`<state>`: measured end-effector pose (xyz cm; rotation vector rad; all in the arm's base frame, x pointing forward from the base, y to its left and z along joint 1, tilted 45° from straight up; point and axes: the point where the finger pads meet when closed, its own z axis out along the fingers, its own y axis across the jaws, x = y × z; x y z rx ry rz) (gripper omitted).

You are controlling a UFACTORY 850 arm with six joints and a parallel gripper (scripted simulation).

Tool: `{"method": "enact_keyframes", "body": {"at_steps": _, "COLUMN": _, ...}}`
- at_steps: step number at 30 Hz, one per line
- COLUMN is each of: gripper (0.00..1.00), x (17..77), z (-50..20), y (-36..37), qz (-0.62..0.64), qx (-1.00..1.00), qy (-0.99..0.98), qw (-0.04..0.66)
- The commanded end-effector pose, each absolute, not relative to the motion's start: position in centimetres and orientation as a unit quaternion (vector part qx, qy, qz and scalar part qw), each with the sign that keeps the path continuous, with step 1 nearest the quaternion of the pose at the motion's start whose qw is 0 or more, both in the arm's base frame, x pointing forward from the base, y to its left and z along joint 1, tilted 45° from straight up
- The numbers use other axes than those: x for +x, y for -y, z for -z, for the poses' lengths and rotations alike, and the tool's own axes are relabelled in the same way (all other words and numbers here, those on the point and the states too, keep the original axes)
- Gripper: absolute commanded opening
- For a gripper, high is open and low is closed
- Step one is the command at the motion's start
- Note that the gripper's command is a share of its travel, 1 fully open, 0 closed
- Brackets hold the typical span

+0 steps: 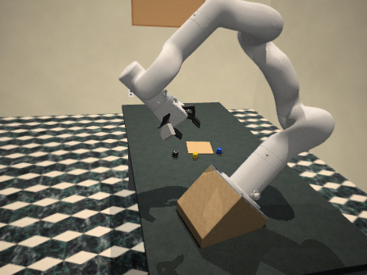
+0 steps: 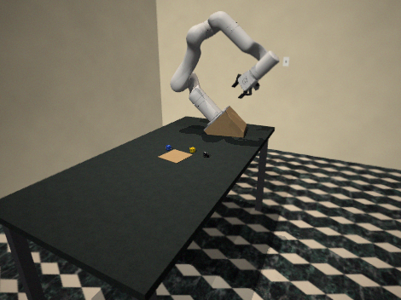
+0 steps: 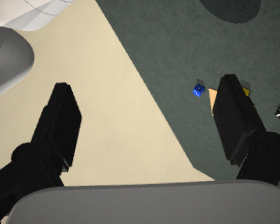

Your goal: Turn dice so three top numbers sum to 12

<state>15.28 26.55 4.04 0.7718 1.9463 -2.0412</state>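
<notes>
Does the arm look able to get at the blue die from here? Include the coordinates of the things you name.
Probably yes: the pincer [image 1: 190, 131] [image 2: 237, 91] [image 3: 145, 96] is open and raised, and nothing covers the blue die [image 1: 219, 151] [image 2: 168, 147] [image 3: 198, 90]. Reach is my guess.

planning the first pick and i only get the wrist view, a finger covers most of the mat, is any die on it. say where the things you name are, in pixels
Observer: No, the mat [image 1: 199, 147] [image 2: 175, 156] [image 3: 213, 100] has no die on it.
Operator: black one's cut off at my frame edge, which die is nearest it
Observer: The yellow die [image 1: 195, 155] [image 2: 192, 149] [image 3: 246, 91].
Operator: is the gripper down near the table
Observer: No, the gripper [image 1: 190, 130] [image 2: 237, 91] [image 3: 145, 96] hangs well above the table [image 1: 156, 169] [image 2: 107, 201] [image 3: 165, 50].
</notes>
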Motion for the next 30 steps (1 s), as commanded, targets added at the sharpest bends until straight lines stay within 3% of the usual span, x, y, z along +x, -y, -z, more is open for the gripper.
{"method": "enact_keyframes", "body": {"at_steps": 1, "gripper": 1.00, "x": 15.3, "z": -4.1, "y": -26.6, "qz": 0.693, "qx": 0.263, "qy": -0.662, "qw": 0.109}}
{"method": "enact_keyframes", "body": {"at_steps": 19, "gripper": 1.00, "x": 15.6, "z": -4.1, "y": -26.5, "qz": 0.691, "qx": 0.264, "qy": -0.664, "qw": 0.109}}
{"method": "enact_keyframes", "body": {"at_steps": 23, "gripper": 1.00, "x": 21.5, "z": -5.5, "y": -23.7, "qz": 0.649, "qx": 0.288, "qy": -0.696, "qw": 0.112}}
{"method": "enact_keyframes", "body": {"at_steps": 29, "gripper": 1.00, "x": 24.2, "z": -6.2, "y": -22.1, "qz": 0.628, "qx": 0.299, "qy": -0.709, "qw": 0.114}}
{"method": "enact_keyframes", "body": {"at_steps": 30, "gripper": 1.00, "x": 27.1, "z": -7.0, "y": -20.1, "qz": 0.603, "qx": 0.313, "qy": -0.724, "qw": 0.117}}
